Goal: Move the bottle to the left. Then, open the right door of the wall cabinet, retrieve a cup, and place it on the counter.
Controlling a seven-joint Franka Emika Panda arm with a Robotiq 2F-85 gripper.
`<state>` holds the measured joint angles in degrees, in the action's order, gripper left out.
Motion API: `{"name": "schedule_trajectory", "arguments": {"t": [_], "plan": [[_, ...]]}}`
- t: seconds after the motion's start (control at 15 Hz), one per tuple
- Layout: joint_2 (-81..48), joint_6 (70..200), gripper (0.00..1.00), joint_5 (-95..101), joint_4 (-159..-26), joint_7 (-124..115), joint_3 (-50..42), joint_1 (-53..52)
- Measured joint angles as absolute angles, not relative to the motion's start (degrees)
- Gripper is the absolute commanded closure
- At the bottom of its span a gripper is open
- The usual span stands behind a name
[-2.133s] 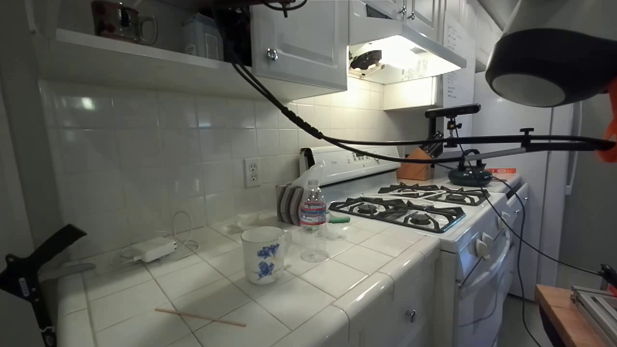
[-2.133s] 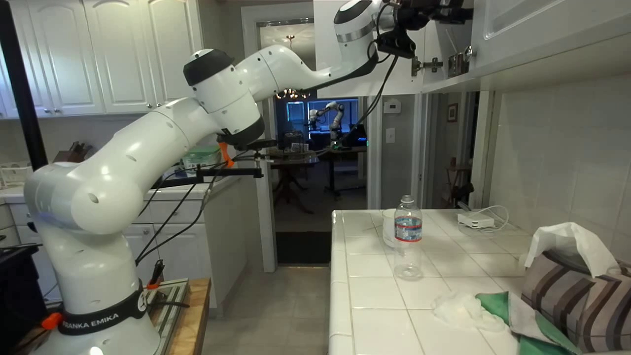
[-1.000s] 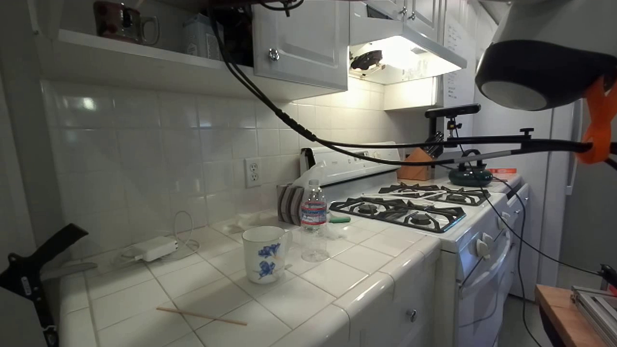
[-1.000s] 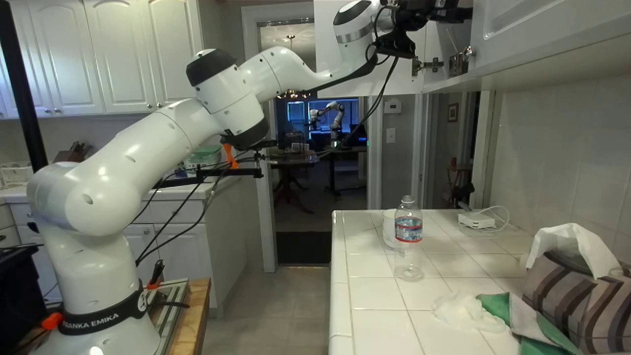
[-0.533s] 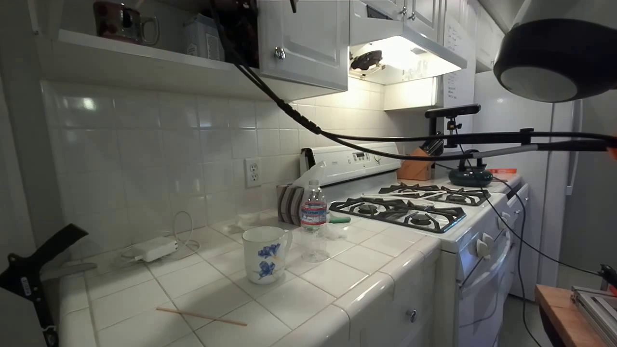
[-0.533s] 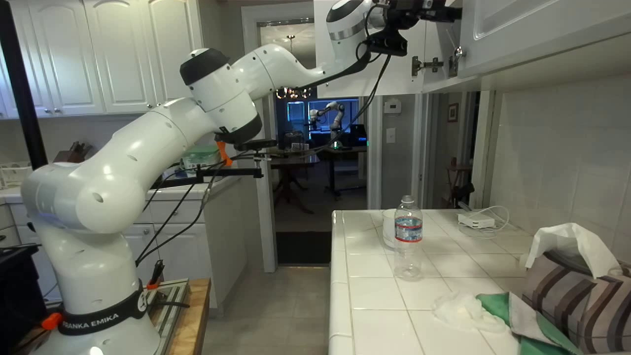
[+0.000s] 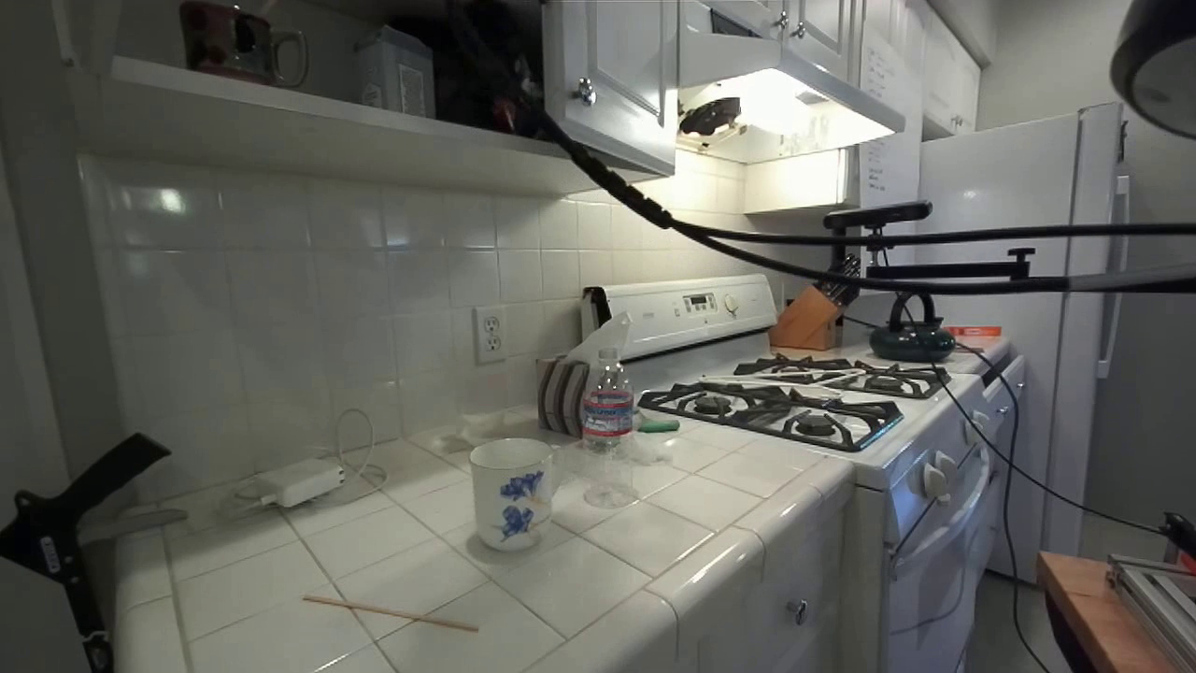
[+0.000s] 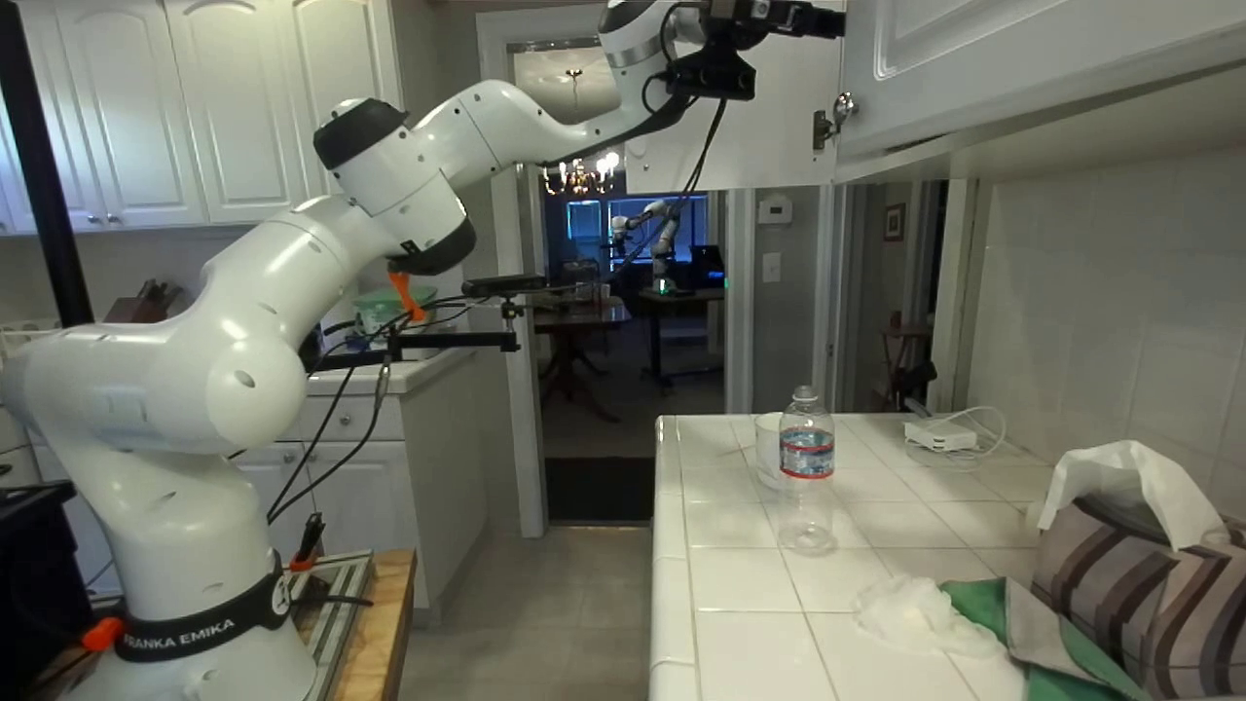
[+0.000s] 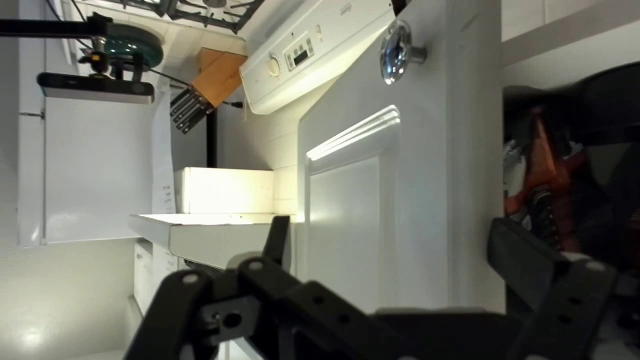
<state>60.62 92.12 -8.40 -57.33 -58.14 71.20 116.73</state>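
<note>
The right door of the wall cabinet [image 7: 612, 65] stands partly open; its free edge and knob show in the wrist view [image 9: 425, 200]. My gripper [image 9: 399, 240] is open in the wrist view, one finger on each side of the door's free edge. In an exterior view the gripper [image 8: 832, 21] is at that edge, high up. The bottle [image 7: 608, 421] stands upright on the tiled counter [image 7: 402, 570] beside the white mug; it also shows in an exterior view [image 8: 806, 487]. The wall cabinet's shelf [image 7: 308, 112] holds dishes and dark items. The black cup is out of view.
A white mug [image 7: 512, 495] and a thin wooden stick [image 7: 391, 613] are on the counter. A striped tissue box [image 8: 1139, 594] and cloth lie nearby. Another cabinet door [image 8: 730, 117] stands open behind the arm. Arm cables [image 7: 598, 168] hang before the cabinet. The stove [image 7: 775, 402] adjoins the counter.
My arm has drawn back from the cabinet, and the right door has swung further open with the gripper at its edge. The bottle and mug have not moved.
</note>
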Motion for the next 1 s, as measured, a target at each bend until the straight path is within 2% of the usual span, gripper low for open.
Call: {"name": "schedule_trajectory", "arguments": {"t": [0.53, 1.0], "plan": [[61.6, 81.2, 0.00, -0.2, -81.5, -57.2, 59.3, 97.4], [62.0, 72.2, 0.00, 12.7, -103.8, -57.8, 47.4, 85.7]]}}
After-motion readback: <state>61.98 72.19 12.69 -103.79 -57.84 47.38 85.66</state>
